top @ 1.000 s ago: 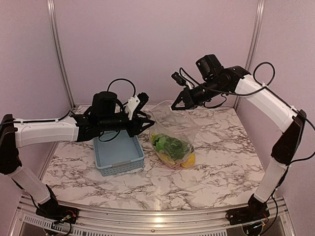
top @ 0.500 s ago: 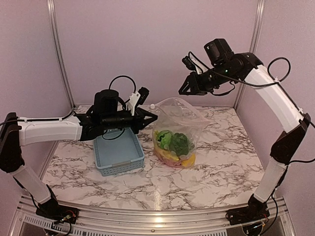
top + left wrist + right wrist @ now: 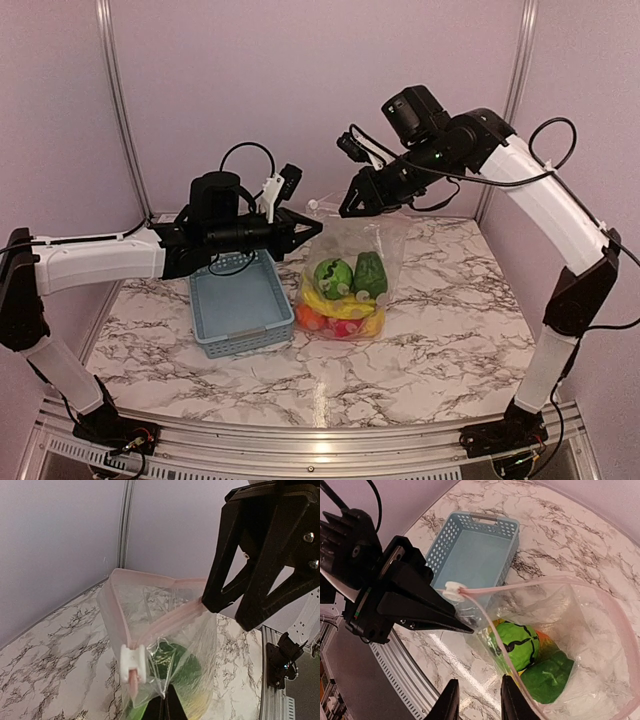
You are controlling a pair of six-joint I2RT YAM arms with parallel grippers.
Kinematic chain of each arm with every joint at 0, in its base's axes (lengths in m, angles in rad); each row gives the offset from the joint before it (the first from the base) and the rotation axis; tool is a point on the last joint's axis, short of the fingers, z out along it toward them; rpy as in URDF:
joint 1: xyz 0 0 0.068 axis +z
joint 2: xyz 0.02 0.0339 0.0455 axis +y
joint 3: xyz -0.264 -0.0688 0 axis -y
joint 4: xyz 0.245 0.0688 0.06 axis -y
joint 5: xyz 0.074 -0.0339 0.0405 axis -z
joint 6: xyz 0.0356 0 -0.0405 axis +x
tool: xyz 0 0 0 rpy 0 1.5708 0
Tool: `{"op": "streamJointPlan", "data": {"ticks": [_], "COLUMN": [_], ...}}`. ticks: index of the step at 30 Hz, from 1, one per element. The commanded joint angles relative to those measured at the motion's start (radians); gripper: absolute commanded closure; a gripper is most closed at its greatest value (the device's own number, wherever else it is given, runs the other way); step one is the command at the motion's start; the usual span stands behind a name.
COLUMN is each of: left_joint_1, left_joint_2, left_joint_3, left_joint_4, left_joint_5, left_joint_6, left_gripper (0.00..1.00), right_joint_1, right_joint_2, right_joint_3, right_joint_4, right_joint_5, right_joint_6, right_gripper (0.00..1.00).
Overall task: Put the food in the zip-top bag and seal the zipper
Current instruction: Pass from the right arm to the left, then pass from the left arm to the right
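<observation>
The clear, crinkly zip-top bag [image 3: 352, 250] stands just right of the grey-blue mesh basket [image 3: 245, 343]. Its bottom is on the white-and-grey marble table [image 3: 440, 330] and its mouth is held up above the basket's rim. Inside lies the food [image 3: 340, 300]: two green pieces on top, with yellow bananas and orange and red pieces beneath. The pinkish zipper [image 3: 167, 617] gapes unsealed, its white slider [image 3: 133, 664] at the end nearest the basket. The left gripper [image 3: 312, 228], fingers pressed together, pinches the bag's corner under that slider. The right gripper [image 3: 348, 207], beyond the basket's far right corner, has its fingers apart at the mouth edge. Lilac walls [image 3: 300, 80] and aluminium posts [image 3: 113, 100] enclose the space.
</observation>
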Motion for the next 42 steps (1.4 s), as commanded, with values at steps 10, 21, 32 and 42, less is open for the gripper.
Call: {"op": "streamJointPlan", "data": {"ticks": [10,21,32,42], "left_joint_1": [0.006,0.009,0.031,0.055], "left_joint_2": [-0.021,-0.055,-0.093,-0.106], "left_joint_3": [0.016,-0.005,-0.019,-0.052], "left_joint_4": [-0.078,-0.129,-0.154,-0.034], "left_joint_5": [0.056,0.072,0.044,0.150], "left_joint_6": [0.091,0.152,0.155,0.074], "left_gripper": [1.00,1.00,0.61,0.44], "right_joint_1": [0.001,0.005,0.013,0.015], "right_joint_2": [0.080,0.044,-0.007,-0.096], "right_joint_3": [0.139,-0.088,-0.166,-0.249], "right_joint_4": [0.013,0.089,0.182,0.214], "right_joint_5": [0.077,-0.116,-0.177,-0.272], "right_joint_6": [-0.071,-0.097,-0.118,-0.144], "right_gripper": [0.70,0.61,1.00,1.00]}}
